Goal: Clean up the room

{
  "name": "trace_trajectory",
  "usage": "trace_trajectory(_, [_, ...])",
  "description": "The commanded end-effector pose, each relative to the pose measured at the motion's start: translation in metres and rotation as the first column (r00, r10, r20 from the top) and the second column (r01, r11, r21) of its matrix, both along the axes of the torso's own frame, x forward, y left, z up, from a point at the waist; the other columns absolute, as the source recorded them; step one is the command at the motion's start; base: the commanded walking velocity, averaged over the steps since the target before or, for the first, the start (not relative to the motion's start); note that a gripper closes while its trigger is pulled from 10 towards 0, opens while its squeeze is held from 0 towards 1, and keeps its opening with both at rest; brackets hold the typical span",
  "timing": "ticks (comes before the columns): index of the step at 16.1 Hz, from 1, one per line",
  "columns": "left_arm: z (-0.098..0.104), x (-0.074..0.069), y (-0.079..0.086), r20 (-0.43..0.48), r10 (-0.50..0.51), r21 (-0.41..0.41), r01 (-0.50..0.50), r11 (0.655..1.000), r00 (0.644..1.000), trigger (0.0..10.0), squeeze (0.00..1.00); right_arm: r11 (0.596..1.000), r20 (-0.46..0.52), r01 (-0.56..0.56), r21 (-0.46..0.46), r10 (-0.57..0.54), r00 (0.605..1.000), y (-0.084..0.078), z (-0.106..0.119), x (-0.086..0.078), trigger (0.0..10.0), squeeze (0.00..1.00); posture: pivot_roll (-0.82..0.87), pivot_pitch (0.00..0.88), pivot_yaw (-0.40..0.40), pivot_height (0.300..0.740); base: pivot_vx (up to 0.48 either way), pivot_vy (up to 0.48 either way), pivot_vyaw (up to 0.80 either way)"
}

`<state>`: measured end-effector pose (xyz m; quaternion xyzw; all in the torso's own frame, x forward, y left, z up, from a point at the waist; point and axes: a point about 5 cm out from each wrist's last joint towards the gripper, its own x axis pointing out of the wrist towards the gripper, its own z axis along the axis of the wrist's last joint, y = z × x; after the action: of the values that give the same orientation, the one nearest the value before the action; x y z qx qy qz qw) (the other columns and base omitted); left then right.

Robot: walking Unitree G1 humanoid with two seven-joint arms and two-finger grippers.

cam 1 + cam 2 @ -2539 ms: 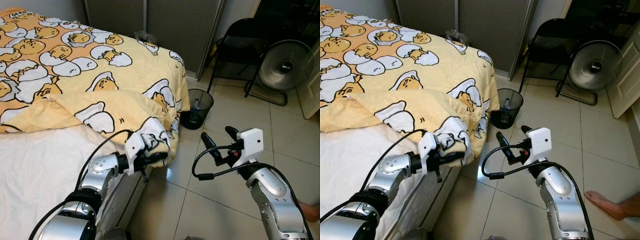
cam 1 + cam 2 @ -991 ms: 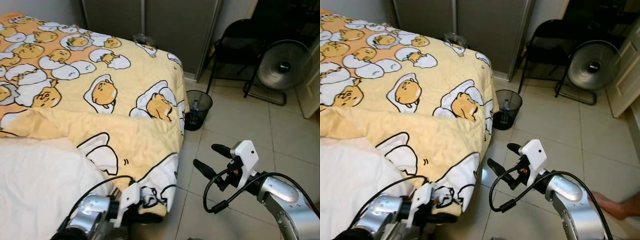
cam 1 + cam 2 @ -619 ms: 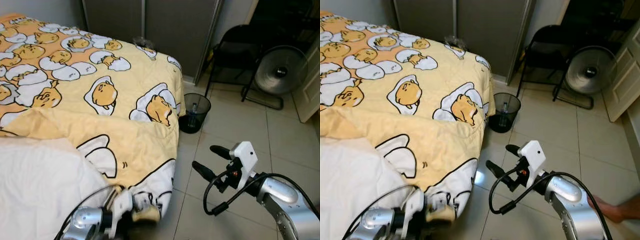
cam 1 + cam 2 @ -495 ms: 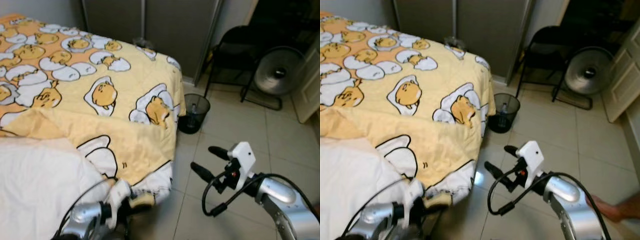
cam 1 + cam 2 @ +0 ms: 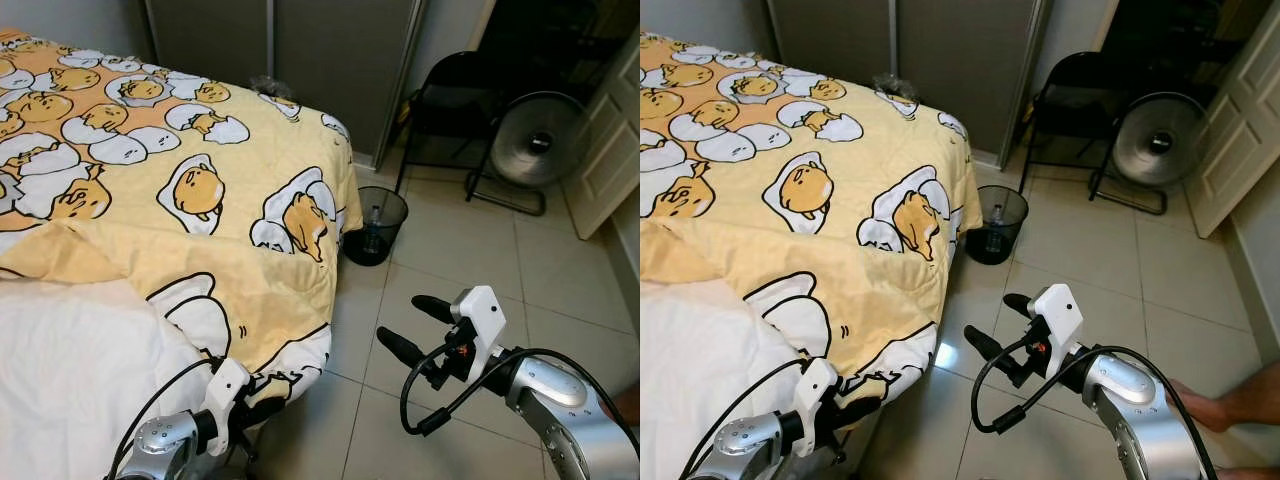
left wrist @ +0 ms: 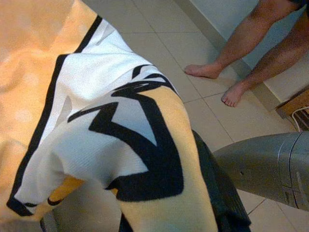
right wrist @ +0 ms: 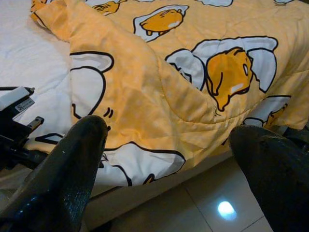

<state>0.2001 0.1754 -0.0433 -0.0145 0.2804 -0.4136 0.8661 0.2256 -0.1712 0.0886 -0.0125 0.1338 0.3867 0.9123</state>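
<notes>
— What have you got in your left gripper (image 5: 262, 408)?

— Its fingers are pinched tight on the lower corner of the yellow egg-print quilt (image 5: 250, 210), down by the bed's foot-end corner. In the left wrist view the white and black-outlined corner drapes right over my fingers, so the cloth sits well into the grip.

— And the other hand?

— My right gripper (image 5: 408, 330) hangs over the tiled floor (image 5: 470, 250) beside the bed, fingers spread wide, holding nothing. It faces the quilt's hanging edge.

— Where does the quilt lie?

— Across the bed's far part and over its foot-end edge. On the near part the white sheet (image 5: 70, 350) is bare, with a folded-back flap at the boundary.

— How will it handle?

— Soft and limp, I judge, padded, fairly light but bulky. It folds wherever it is unsupported, so one corner alone drags a wrinkle. I would take the hem further along with the right gripper. A wastebasket (image 5: 376, 226) stands near the bed's far corner; a person's bare feet (image 6: 212, 79) are close by.
</notes>
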Motion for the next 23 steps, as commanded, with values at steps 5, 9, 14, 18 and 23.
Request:
trace_trajectory(5, [0.007, 0.009, -0.005, 0.049, -0.035, -0.002, 0.035, 0.999, 0.998, 10.0, 0.00, 1.000, -0.003, 0.013, 0.011, -0.013, 1.000, 0.001, 0.000, 0.002, 10.0, 0.00, -0.18, 0.015, -0.039, 0.740, -0.215, -0.156, 0.00])
trace_trajectory(9, [0.009, 0.012, -0.006, 0.066, -0.031, -0.011, 0.032, 0.999, 0.997, 10.0, 0.00, 1.000, -0.004, 0.014, 0.012, -0.014, 1.000, 0.002, 0.000, 0.001, 10.0, 0.00, -0.18, 0.017, -0.037, 0.740, -0.176, -0.128, 0.00])
trace_trajectory(14, [0.011, 0.012, -0.015, 0.086, -0.071, -0.045, 0.075, 0.996, 0.994, 10.0, 0.00, 1.000, -0.013, 0.012, 0.013, -0.012, 1.000, 0.001, -0.003, 0.003, 10.0, 0.00, -0.18, 0.023, -0.043, 0.740, 0.000, 0.000, 0.00])
trace_trajectory(18, [0.010, -0.004, -0.021, 0.107, -0.250, -0.045, 0.256, 0.966, 0.962, 10.0, 0.00, 1.000, -0.015, 0.004, 0.009, -0.004, 1.000, 0.000, -0.003, 0.001, 10.0, 0.00, -0.18, 0.028, -0.043, 0.740, 0.000, 0.000, 0.00])
trace_trajectory(23, [0.017, -0.016, -0.024, 0.109, -0.425, -0.185, 0.438, 0.880, 0.899, 10.0, 0.00, 1.000, -0.018, -0.021, -0.010, 0.021, 1.000, -0.002, -0.002, -0.004, 10.0, 0.00, -0.20, 0.042, -0.042, 0.740, 0.000, 0.000, 0.00])
